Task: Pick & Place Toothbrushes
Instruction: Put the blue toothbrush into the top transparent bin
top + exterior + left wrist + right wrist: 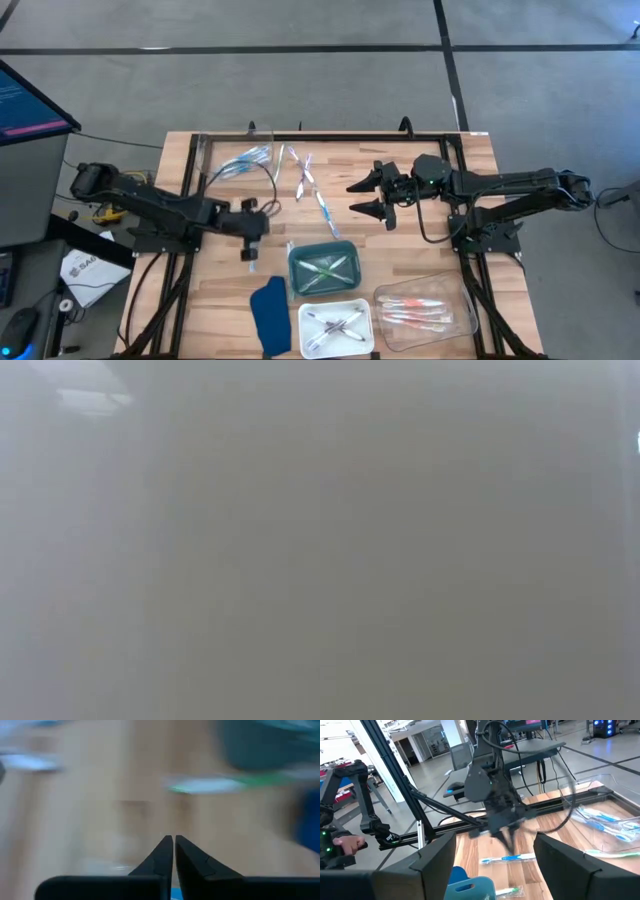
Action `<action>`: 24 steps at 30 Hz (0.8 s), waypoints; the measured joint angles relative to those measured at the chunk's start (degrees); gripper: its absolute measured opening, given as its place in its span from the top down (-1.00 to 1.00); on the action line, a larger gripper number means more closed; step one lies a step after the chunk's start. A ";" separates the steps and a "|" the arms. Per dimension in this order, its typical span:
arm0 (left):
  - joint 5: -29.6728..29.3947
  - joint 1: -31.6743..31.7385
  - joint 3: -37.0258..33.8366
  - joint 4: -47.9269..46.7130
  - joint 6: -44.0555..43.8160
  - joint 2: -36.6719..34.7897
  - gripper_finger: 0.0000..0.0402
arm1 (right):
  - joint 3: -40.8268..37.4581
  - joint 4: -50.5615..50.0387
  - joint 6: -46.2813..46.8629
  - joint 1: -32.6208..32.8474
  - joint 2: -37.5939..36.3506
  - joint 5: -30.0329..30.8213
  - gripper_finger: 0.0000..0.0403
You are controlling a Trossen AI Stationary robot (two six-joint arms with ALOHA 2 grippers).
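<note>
Toothbrushes (310,182) lie loose on the wooden table (180,200), between a clear tray (237,160) at the far left holding blue ones and the trays along the near edge. Of those, the clear tray on the right (428,308) holds pink-orange brushes, the green tray (323,268) holds green ones, and the white tray (335,326) holds grey ones. A dark blue cloth piece (268,315) lies just beside the white tray. The right gripper (368,196) hangs over mid-table with its fingers spread wide, holding nothing. The left gripper (251,254) points down just left of the green tray, fingers pressed together; whether they pinch a brush cannot be told.
</note>
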 joint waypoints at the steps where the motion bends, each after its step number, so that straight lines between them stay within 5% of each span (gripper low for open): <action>1: 3.21 -0.36 0.00 -0.03 1.11 -0.04 0.91 | 0.00 0.00 0.00 0.00 0.00 0.00 -0.29; 10: 9.90 -3.88 0.00 -0.75 6.03 2.33 0.42 | 0.00 0.02 0.00 0.00 0.00 0.00 -0.29; 18: 4.08 -3.88 -0.02 -0.92 17.14 4.69 -0.14 | 0.00 0.02 0.00 0.00 0.00 0.00 -0.29; 24: -0.74 -3.36 0.00 -0.62 21.91 4.28 -0.33 | 0.00 0.02 0.00 0.00 0.00 0.00 -0.29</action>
